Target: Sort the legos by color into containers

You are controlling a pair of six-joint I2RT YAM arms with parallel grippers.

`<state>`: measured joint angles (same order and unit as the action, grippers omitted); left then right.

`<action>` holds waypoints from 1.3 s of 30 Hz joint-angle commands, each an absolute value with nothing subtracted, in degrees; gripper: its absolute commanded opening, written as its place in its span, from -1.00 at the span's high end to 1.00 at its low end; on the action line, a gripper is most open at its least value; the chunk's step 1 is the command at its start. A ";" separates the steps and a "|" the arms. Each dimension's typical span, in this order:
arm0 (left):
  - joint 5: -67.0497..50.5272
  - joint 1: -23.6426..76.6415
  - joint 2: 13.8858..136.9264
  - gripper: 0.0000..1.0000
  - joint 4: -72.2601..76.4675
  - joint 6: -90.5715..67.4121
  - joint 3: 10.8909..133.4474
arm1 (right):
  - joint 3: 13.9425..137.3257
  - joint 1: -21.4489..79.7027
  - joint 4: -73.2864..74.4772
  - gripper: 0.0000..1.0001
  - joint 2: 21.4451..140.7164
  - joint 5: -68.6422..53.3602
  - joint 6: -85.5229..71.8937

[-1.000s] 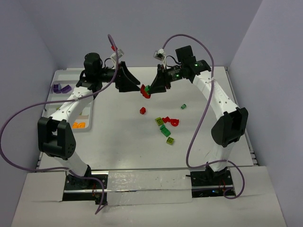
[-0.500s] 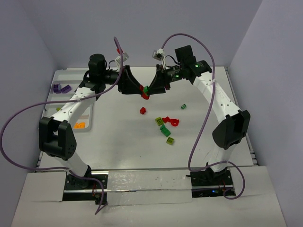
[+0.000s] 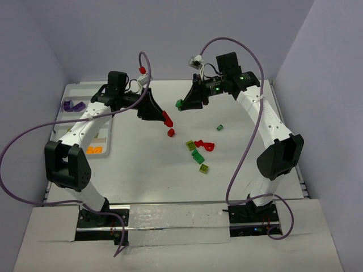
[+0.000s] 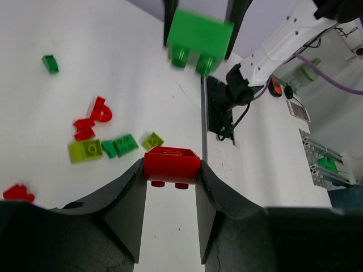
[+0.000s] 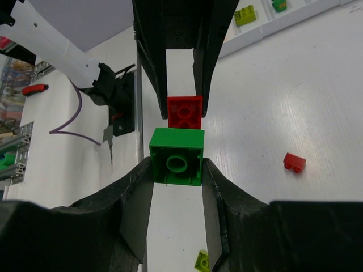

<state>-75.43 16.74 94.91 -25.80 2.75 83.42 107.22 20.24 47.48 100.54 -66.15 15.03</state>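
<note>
OK, left gripper is clamped on the red brick, right gripper on the green brick, both held in the air just apart, so grip firm, carry red to the tray, release low.

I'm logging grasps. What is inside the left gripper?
One red brick sits in the left gripper, with nothing attached to it. Its clamped sides are covered by the gripper.

left pincer: closed onto red brick | green brick: pulled off it | right pincer: drawn back
</note>
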 commanded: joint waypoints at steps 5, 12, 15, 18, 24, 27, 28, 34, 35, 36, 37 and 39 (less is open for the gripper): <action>-58.33 6.51 94.26 1.00 -31.17 7.88 83.06 | 108.35 17.58 47.11 1.00 96.94 -62.33 16.88; -18.25 -2.21 105.71 1.00 -28.24 1.89 101.82 | 106.47 17.58 47.37 1.00 96.59 -53.43 18.36; -9.97 -3.22 110.79 1.00 -25.67 1.40 105.91 | 106.07 17.58 47.35 1.00 96.66 -51.54 18.50; -6.22 -3.86 115.29 1.00 -22.31 0.91 108.65 | 105.27 17.58 47.34 1.00 96.47 -50.20 18.67; -1.89 -5.57 120.35 1.00 -13.00 -5.08 109.22 | 104.24 17.58 47.29 1.00 95.99 -48.70 18.98; -2.51 -6.63 123.41 1.00 -8.98 -7.36 110.47 | 104.31 17.58 47.37 1.00 96.14 -48.03 18.98; -2.62 -6.75 124.37 1.00 -8.81 -7.75 111.37 | 104.40 17.65 47.37 1.00 96.15 -47.85 18.98; -3.05 -7.43 128.75 0.99 -6.83 -7.93 114.10 | 104.10 17.61 47.60 1.00 96.24 -46.78 19.47; -3.40 -7.47 129.48 0.95 -6.72 -7.89 114.58 | 104.06 17.58 47.64 1.00 96.34 -46.60 19.48; -3.81 -7.46 130.36 0.90 -6.78 -7.99 115.24 | 104.07 17.58 47.64 1.00 96.51 -46.49 19.43; -4.13 -7.38 130.71 0.87 -6.94 -7.91 115.50 | 104.15 17.58 47.72 1.00 96.60 -46.41 19.52; -4.39 -7.38 131.72 0.79 -6.94 -7.91 115.92 | 104.32 17.66 47.72 1.00 96.85 -46.24 19.60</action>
